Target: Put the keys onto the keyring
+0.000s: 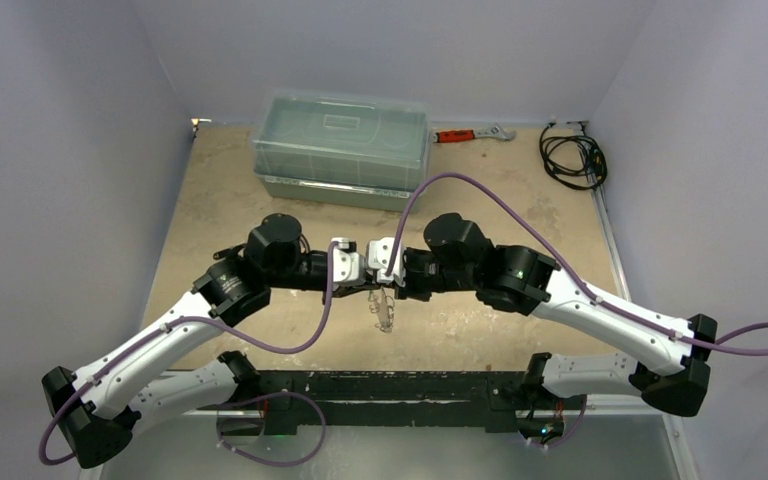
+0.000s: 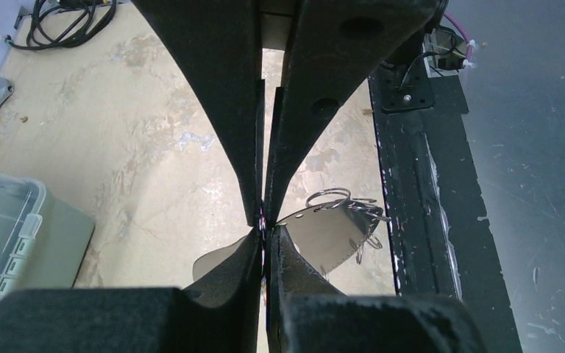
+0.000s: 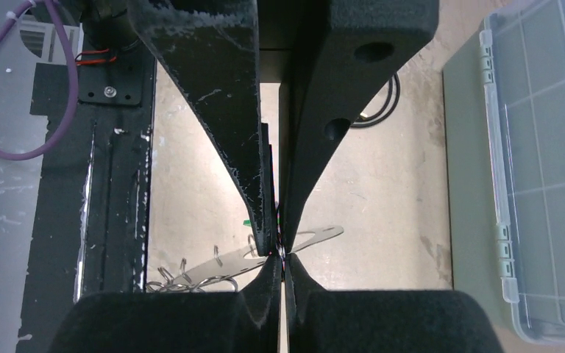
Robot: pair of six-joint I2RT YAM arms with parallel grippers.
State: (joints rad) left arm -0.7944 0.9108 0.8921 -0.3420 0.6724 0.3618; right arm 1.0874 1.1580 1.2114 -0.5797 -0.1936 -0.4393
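Found left jaws and right jaws clamped tip to tip on the keyring, held above tabletop centre, rings dangling toward 6 o'clock. Glimpsed green key beside right jaws. Noted clear bin at 12 o'clock.

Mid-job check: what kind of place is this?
Probably a lab test cell: plain white walls box in a worn tabletop, with a clear plastic storage bin, a red-handled wrench and coiled black cable at the back.
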